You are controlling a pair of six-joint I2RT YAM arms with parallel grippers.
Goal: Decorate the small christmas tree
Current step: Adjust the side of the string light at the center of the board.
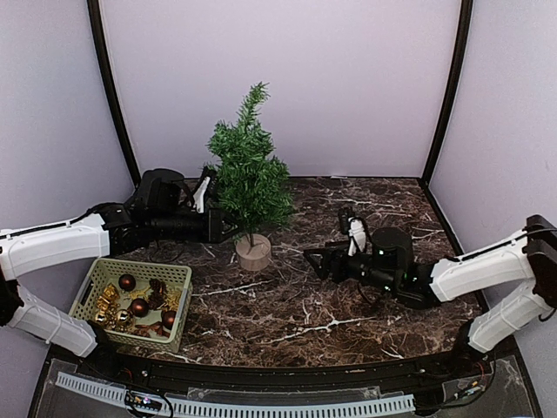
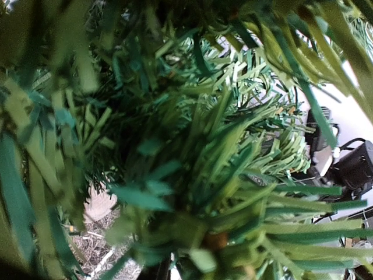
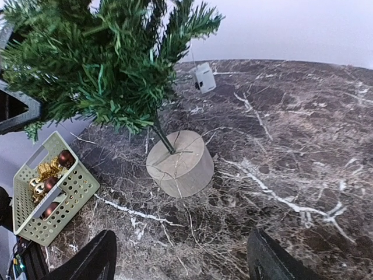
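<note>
The small christmas tree (image 1: pixel 250 174) stands upright on its round wooden base (image 1: pixel 254 252) at the middle back of the table. My left gripper (image 1: pixel 230 227) is pushed into the tree's lower left branches. Green needles (image 2: pixel 192 146) fill the left wrist view and hide its fingers, so I cannot make out how the jaws stand or whether they hold anything. My right gripper (image 1: pixel 313 259) hovers low over the table to the right of the base. It stands wide open (image 3: pixel 180 248) with only bare marble between the fingers. The tree (image 3: pixel 105 58) and base (image 3: pixel 179 163) lie ahead of it.
A pale green basket (image 1: pixel 171 328) holding brown balls and gold ornaments (image 1: pixel 130 305) sits at the front left, also seen as the basket (image 3: pixel 73 186) in the right wrist view. A small white boxy thing (image 3: pixel 203 77) hangs by the tree's far branches. Dark frame posts stand behind.
</note>
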